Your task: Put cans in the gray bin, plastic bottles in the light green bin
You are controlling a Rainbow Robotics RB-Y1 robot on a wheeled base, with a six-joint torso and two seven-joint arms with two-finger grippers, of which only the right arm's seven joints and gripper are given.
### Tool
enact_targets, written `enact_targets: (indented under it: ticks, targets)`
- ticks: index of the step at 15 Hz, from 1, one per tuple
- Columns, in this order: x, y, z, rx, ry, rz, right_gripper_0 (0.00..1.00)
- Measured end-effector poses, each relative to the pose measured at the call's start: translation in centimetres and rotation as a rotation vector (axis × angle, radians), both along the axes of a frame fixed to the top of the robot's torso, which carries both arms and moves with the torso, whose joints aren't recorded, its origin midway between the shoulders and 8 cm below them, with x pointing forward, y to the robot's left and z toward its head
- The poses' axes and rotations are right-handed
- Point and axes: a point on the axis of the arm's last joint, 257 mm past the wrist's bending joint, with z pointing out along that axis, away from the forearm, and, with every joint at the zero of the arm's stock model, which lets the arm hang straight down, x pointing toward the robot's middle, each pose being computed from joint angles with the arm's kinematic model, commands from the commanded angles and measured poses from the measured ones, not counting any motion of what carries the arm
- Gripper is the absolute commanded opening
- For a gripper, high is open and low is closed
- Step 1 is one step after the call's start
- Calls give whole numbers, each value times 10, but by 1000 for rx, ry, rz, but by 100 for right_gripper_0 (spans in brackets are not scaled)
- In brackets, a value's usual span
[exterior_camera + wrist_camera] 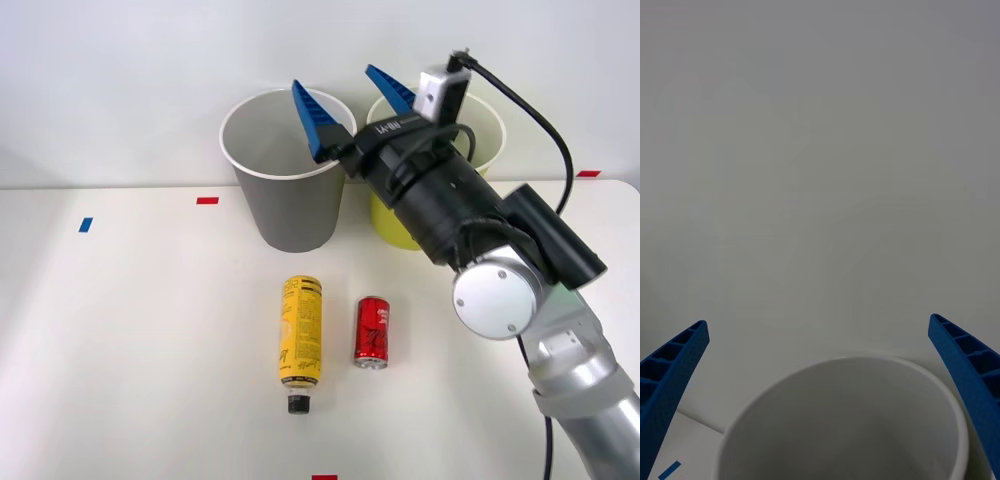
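Front view: the right gripper (338, 100) hangs above the adjoining rims of the gray bin (290, 205) and the light green bin (392, 222), its blue ribbed fingers (318, 122) spread wide with nothing between them. On the white table (120, 340), in front of the bins, a yellow-labelled bottle (300, 335) lies on its side, black cap toward the robot, and a red can (372, 332) lies just beside it, apart.

Right wrist view: the two fingers (670, 375) stand at opposite edges, wide open and empty. Between them sits a bin's white rim (842, 364) and pale inside, before a plain wall (820, 150).
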Motion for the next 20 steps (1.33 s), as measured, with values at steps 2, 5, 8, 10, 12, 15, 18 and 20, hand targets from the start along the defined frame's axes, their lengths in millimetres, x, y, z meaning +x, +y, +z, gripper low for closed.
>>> enact_targets:
  ticks: [2,5,8,10,12,15,18,20]
  targets:
    - [-14,-34,-17,17,0,-61,100]
    - [-34,-87,-49,47,9,-178,100]
    - [-55,-130,-89,58,42,-297,100]
    - [-68,-148,-111,46,64,-351,100]
    - [-78,-155,-131,16,89,-385,100]
    - [-92,-162,-157,21,145,-437,100]
    - [-105,-171,-178,29,193,-498,100]
    - [-112,-176,-187,-2,202,-521,100]
